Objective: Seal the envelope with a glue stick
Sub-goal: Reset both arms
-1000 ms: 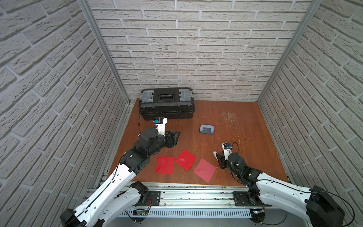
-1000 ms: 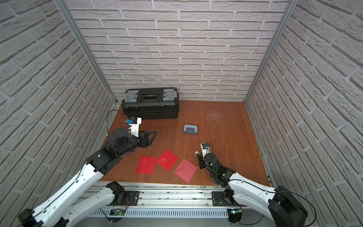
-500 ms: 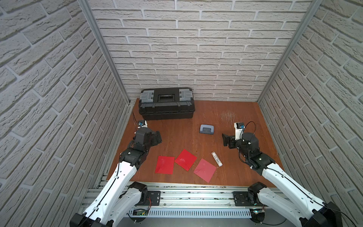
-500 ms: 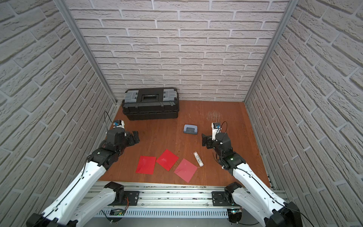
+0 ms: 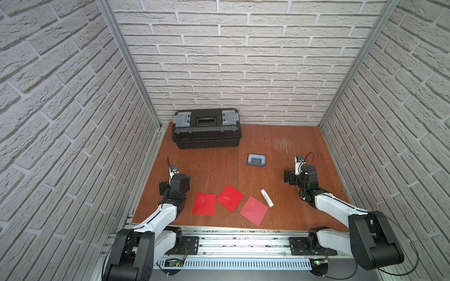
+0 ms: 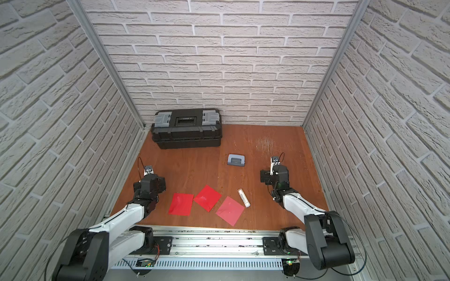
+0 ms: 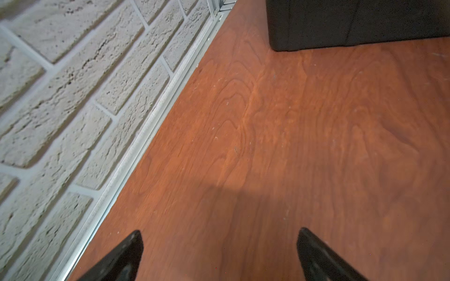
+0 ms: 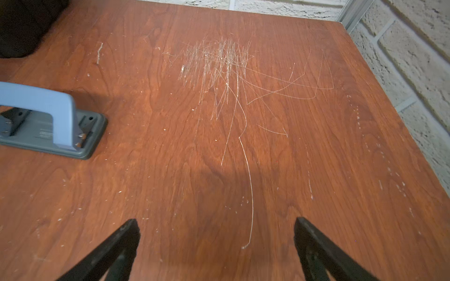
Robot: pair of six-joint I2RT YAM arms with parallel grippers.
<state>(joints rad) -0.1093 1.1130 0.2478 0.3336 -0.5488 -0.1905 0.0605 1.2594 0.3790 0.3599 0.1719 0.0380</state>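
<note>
Three red envelopes lie flat near the table's front edge in both top views: a left one [image 5: 204,204] [image 6: 181,204], a middle one [image 5: 230,197] [image 6: 207,197] and a right one [image 5: 253,210] [image 6: 230,210]. The white glue stick [image 5: 267,197] [image 6: 243,198] lies free on the wood beside the right envelope. My left gripper [image 5: 174,186] [image 7: 220,243] hovers open over bare wood left of the envelopes, holding nothing. My right gripper [image 5: 300,176] [image 8: 216,231] is open and empty too, to the right of the glue stick and behind it. Neither wrist view shows an envelope or the glue stick.
A black toolbox [image 5: 206,127] [image 7: 353,22] stands at the back left against the wall. A grey-blue hole punch [image 5: 256,160] [image 8: 48,121] sits mid-table, behind the envelopes. Brick walls close in three sides. The table [image 5: 219,175] carries scratch marks at the back right.
Both arms have drawn back from the envelopes toward the side walls. Both grippers have opened wide. The glue stick now lies alone where the right gripper was.
</note>
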